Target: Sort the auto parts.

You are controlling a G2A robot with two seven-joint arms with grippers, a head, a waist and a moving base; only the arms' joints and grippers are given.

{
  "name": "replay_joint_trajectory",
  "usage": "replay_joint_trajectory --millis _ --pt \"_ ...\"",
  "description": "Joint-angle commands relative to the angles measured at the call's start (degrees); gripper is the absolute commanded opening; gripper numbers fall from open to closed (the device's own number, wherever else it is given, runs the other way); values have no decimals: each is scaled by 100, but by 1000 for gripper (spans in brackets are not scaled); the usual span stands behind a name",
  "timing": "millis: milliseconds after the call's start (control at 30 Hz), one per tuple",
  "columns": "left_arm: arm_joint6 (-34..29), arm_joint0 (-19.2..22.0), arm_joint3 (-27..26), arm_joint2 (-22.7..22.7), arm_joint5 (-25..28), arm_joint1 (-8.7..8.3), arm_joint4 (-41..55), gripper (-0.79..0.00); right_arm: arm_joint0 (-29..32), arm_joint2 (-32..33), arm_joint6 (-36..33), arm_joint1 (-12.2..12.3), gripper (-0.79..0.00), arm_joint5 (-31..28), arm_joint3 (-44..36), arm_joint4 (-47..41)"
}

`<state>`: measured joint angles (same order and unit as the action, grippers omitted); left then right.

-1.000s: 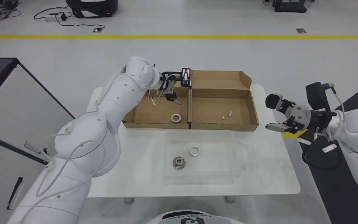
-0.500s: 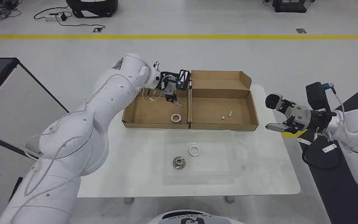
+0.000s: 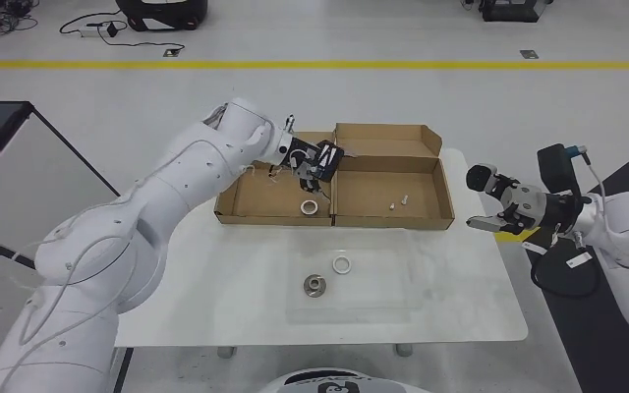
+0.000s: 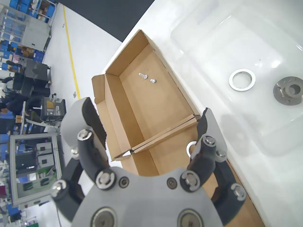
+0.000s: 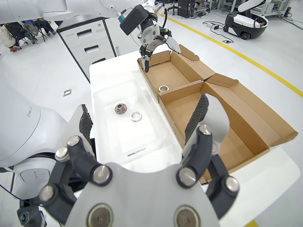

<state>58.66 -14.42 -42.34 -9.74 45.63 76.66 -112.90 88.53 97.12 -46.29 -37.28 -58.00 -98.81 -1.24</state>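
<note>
top view places the left gripper (image 3: pixel 309 173) above the far part of the left cardboard box (image 3: pixel 257 203), fingers spread and holding nothing. the right gripper (image 3: pixel 481 202) hangs beyond the right edge of the table (image 3: pixel 472 295), likewise spread and empty. one ring (image 3: pixel 309 207) lies in the left box and two bolts (image 3: pixel 398 203) lie in the right box (image 3: pixel 364 196). a second ring (image 3: pixel 342 264) and a flanged hub (image 3: pixel 314 285) lie near each other, not touching, in the clear tray (image 3: pixel 378 295). the step in hand is probably to fetch the tray ring for the left box. procedure: raise the gripper clear of the box wall before crossing, descend straight down, straddle the ring across its diameter with both fingers clear of the hub, then close. the ring lies flat, bore upward, with no long axis in plan, so any approach angle serves. the hub sits flange down, boss upward, axis vertical. the bolts lie on their sides; their heading is too small to tell.
</note>
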Motion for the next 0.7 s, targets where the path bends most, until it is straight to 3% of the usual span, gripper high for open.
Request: replay_joint_trajectory --millis 0,333,533,667 --pt "15 -16 -291 0 -15 -120 -67 0 0 0 0 0 0 0 0 1" --pt "118 -91 -1578 0 -118 -644 -357 0 0 0 0 0 0 0 0 1" --pt "-393 -164 -2227 0 393 -817 -354 0 0 0 0 0 0 0 0 1" --pt "-1072 -194 -2667 0 1072 -859 -206 0 0 0 0 0 0 0 0 1"
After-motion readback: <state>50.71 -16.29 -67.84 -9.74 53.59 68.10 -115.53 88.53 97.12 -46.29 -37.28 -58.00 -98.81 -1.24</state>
